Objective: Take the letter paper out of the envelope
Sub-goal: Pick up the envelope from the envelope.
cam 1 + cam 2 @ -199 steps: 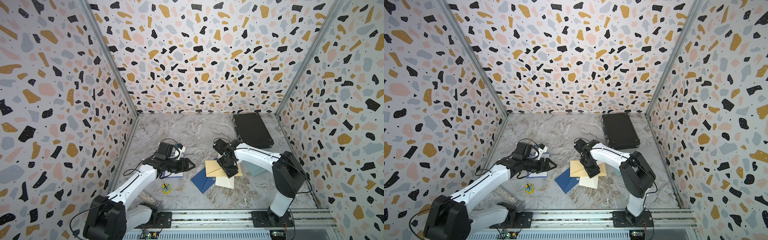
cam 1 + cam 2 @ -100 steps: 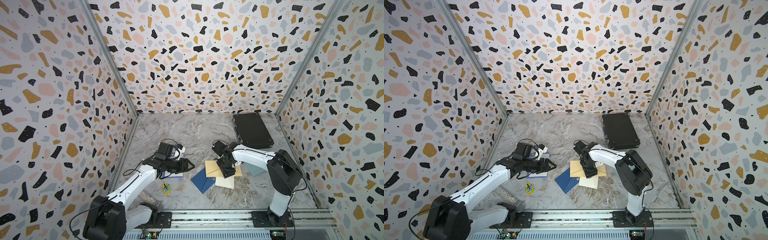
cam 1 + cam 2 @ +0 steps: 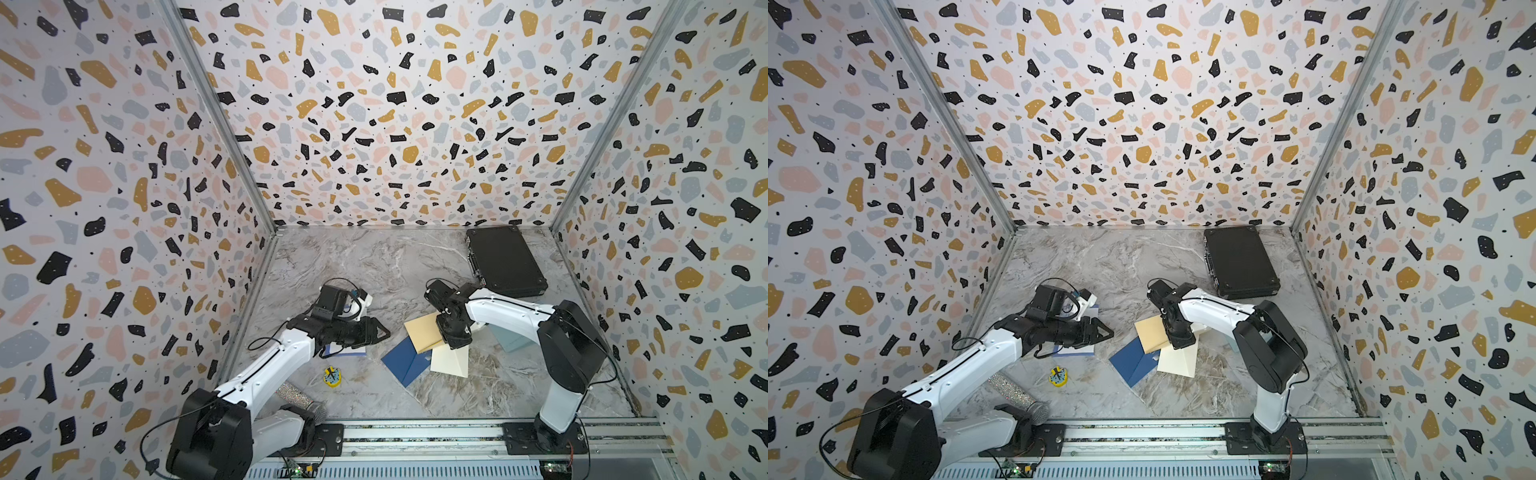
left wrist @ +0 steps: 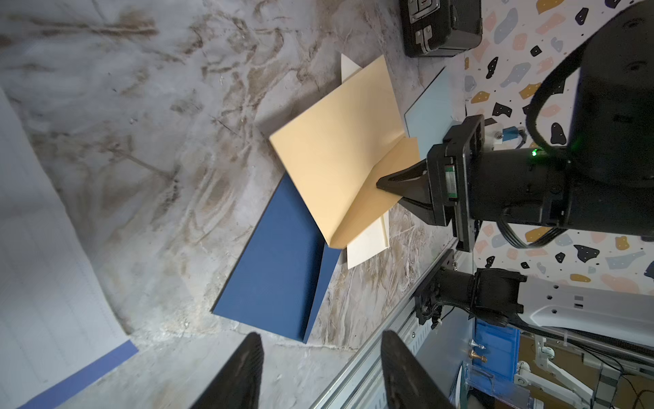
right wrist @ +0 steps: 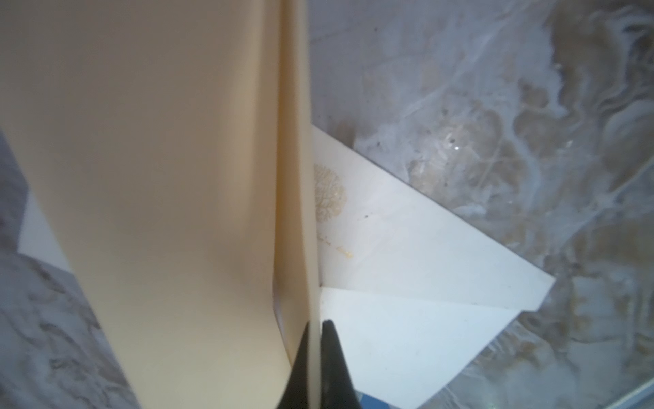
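The right gripper (image 4: pixel 379 184) is pinching the flap of the tan envelope (image 4: pixel 336 141), half lifted toward the middle of the front edge of the table (image 3: pixel 374 257), while the left gripper (image 4: pixel 322 341) is hovering spread and empty; no letter is showing outside yet.

White arm links (image 3: pixel 270 365), black joints (image 3: pixel 569 345), black cables (image 4: pixel 535 102)

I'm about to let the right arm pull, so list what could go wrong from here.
1. The right gripper is shut only on the raised flap of the tan envelope, while the left gripper hangs open, apart from it. A pull may just lift the whole envelope.
2. The envelope overlaps a cream sheet and a blue envelope, so dragging may shift them.
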